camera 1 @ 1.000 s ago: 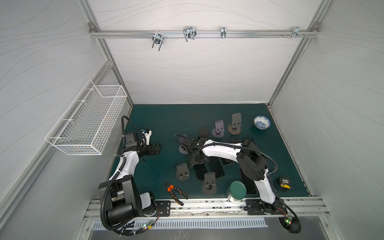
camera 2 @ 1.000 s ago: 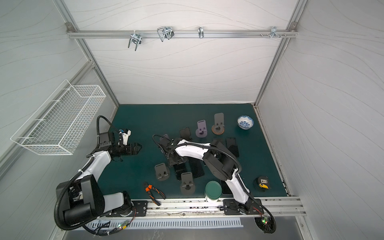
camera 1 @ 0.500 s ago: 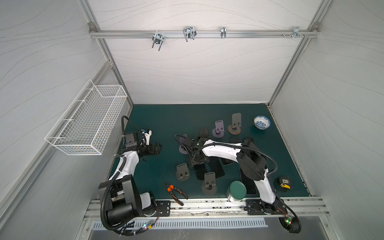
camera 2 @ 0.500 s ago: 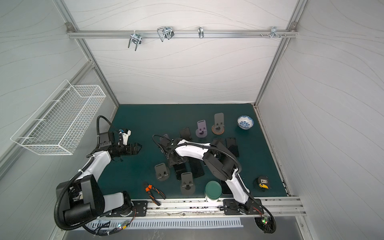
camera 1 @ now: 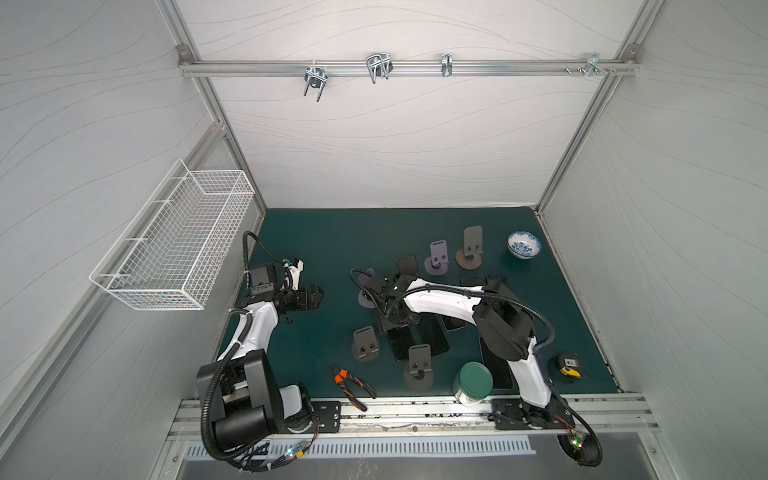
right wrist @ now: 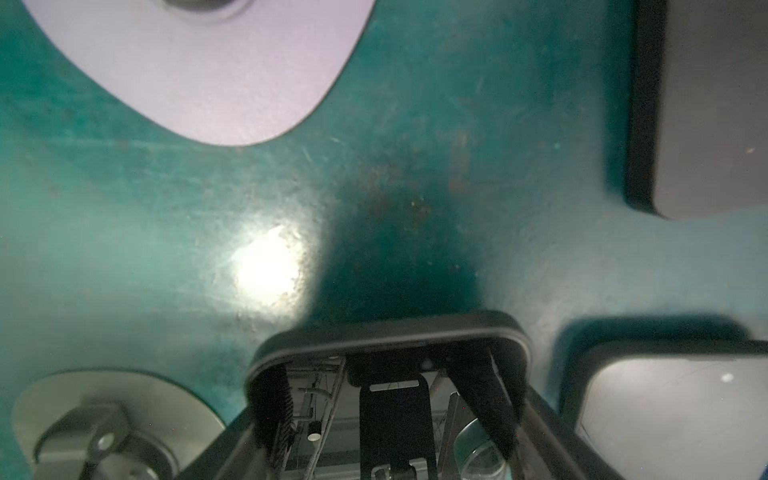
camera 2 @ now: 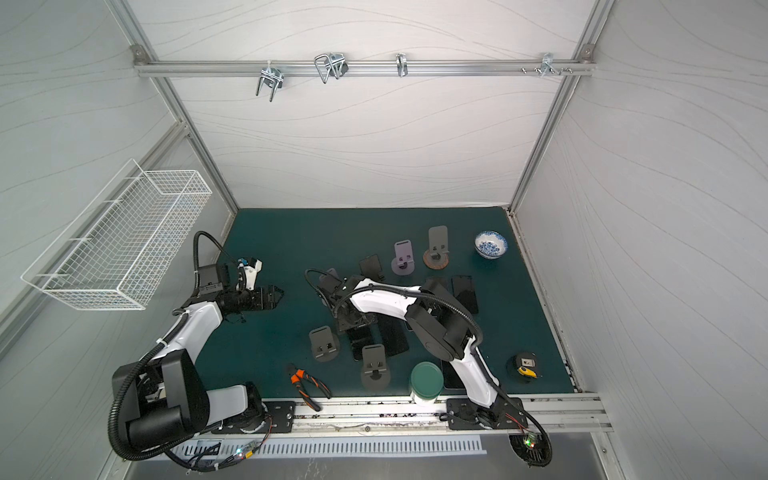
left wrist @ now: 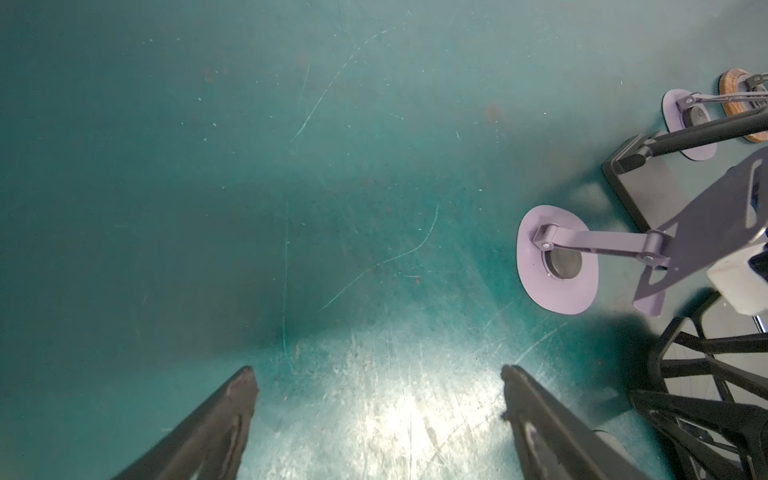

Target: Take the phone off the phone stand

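Phone (right wrist: 386,337) is lying with one end right between the fingers of the right gripper (right wrist: 378,368). Its dark rim is showing just past the fingertips, and its glossy face is running back under the tool toward the wrist. In a top view the phone (camera 1: 400,345) is stretching from below the gripper toward the front rail, off every stand. Both fingers (right wrist: 270,399) are sitting at the phone's long edges in a narrow span. I cannot tell whether they are pressing it or standing just clear. Nor can I tell whether the phone is resting on the green mat (right wrist: 374,216) or hanging slightly above it.

Straight ahead of the fingertips, bare mat is lying open. Ahead and toward the left arm, a purple stand base (right wrist: 199,75) is sitting near. Back on that same side, a grey stand base (right wrist: 116,419) is sitting close beside the phone. On the opposite side a second phone (right wrist: 673,411) is lying just beside it, with a thin strip of mat showing between them. A dark slab (right wrist: 706,104) is lying farther ahead on that side.

Well apart, the left gripper (left wrist: 376,374) is hanging over bare mat with its jaws spread wide, holding nothing. The purple stand base is sitting roughly between it and the right gripper.
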Controlling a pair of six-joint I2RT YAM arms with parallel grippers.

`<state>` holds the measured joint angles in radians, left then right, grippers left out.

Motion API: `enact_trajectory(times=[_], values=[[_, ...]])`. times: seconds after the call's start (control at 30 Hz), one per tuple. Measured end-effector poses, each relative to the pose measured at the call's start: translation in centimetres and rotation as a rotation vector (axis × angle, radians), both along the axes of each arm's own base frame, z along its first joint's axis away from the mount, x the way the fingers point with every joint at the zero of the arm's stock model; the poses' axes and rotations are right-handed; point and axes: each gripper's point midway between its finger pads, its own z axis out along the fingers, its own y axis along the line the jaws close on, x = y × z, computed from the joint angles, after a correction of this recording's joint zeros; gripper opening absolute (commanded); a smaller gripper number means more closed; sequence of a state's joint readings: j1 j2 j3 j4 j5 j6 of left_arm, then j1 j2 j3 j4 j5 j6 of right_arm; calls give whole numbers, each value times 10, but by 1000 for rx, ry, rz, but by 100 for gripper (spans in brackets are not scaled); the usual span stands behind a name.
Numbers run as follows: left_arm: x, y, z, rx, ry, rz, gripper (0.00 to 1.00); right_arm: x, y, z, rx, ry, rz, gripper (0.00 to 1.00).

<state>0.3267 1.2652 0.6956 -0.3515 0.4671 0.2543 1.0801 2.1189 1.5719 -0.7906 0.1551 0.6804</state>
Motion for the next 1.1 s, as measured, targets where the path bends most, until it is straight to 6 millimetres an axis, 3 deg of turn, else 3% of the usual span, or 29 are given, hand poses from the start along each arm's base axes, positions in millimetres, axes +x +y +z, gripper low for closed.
enact_trajectory(times=[0.87,0.97,1.1], values=[[0,0,0,0,0,0,94,-1,1,4,7,0,26,81],[0,0,0,0,0,0,94,-1,1,15,20,-9,32,82],[0,0,0,0,0,0,94,5,6,55,87,-64,43,85]])
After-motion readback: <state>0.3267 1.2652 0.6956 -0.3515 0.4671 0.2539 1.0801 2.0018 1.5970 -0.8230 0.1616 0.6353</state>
